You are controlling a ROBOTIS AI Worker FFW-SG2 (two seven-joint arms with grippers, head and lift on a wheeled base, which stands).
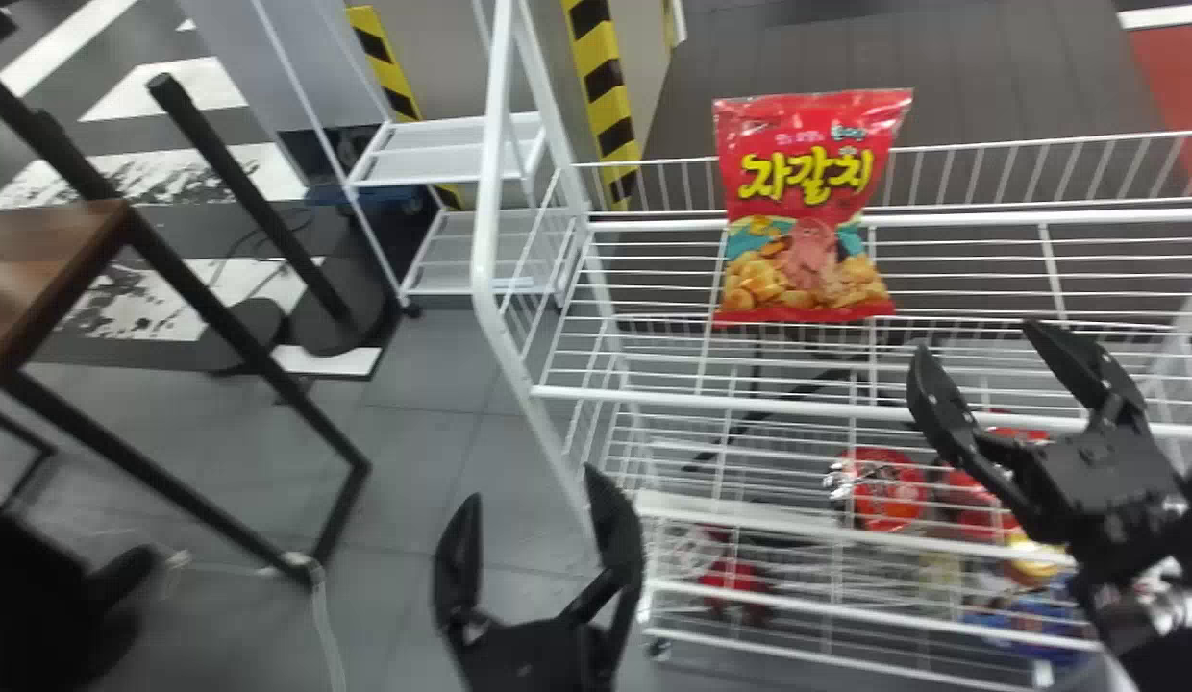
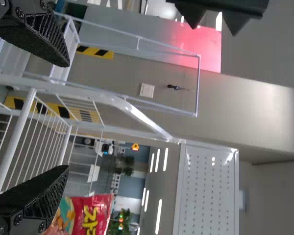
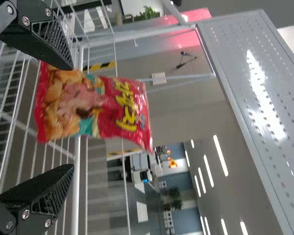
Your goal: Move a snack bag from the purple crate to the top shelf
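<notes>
The top shelf (image 1: pixel 654 398) is holding the snack bag (image 1: pixel 807 207), which is standing tall. It is sitting toward ten o'clock from my right end effector (image 1: pixel 976 338), the nearer one, wide open and empty. My left end effector (image 1: pixel 534 485) is gaping empty too.

We see open room above the wire shelf (image 1: pixel 1053 274) to the right of the snack bag (image 1: pixel 807 207). The bag blocks the middle, the white end frame (image 1: pixel 483 255) the left, the rear rail (image 1: pixel 1038 141) the back.
</notes>
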